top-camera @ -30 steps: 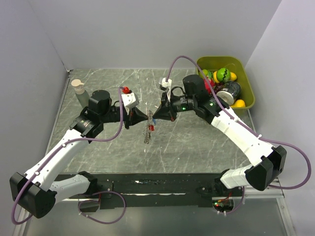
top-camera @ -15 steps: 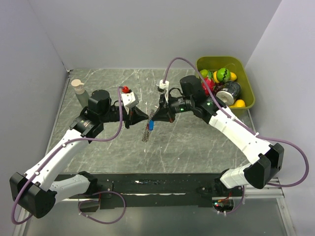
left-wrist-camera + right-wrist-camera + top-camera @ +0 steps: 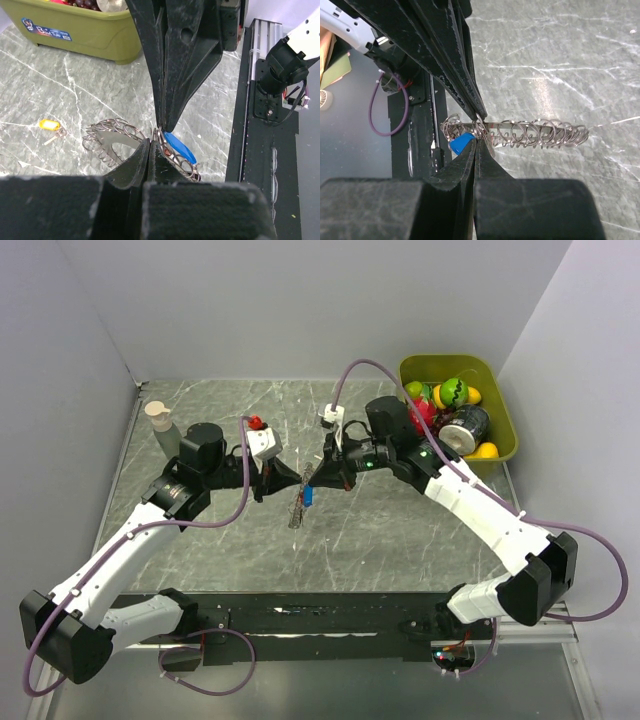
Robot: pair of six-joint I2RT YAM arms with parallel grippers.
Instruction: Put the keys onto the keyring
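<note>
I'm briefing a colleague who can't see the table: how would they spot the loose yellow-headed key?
In the left wrist view, start at the olive-green bin and look at the marble table in front of it. The key lies there alone, apart from the keyring. Its yellow head marks it out from the ring's silvery loops and blue tag.

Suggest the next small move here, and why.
Probably a slight twist of the right pincer to work the blue key further onto the keyring, left pincer holding firm. Both pincers are shut tip to tip at the ring, the key's head right beside them; whether it is threaded through I cannot tell.
</note>
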